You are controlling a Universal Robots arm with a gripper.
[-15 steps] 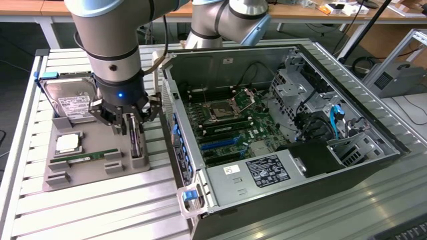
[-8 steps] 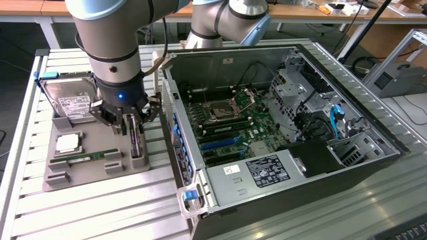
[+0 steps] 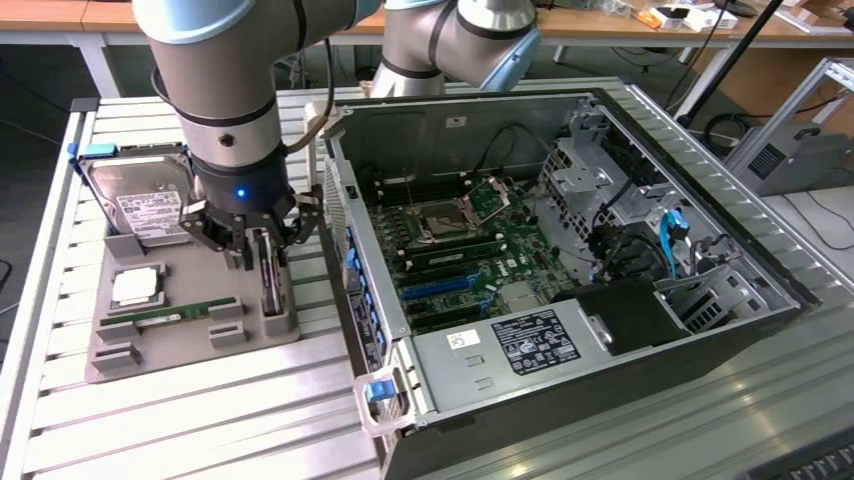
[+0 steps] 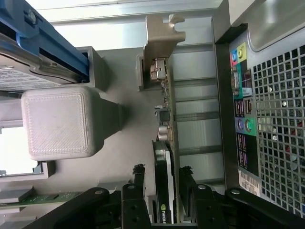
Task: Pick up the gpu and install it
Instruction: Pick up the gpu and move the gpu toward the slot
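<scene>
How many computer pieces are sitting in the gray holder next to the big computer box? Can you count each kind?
Silver hard drive: 1
Square processor chip: 1
Green memory stick: 1
Black gpu standing on its edge: 1
Total: 4

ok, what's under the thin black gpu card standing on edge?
Grey plastic tray, its grey slotted blocks holding the gpu card by the ends. The contact underneath is hidden by the card.
</scene>
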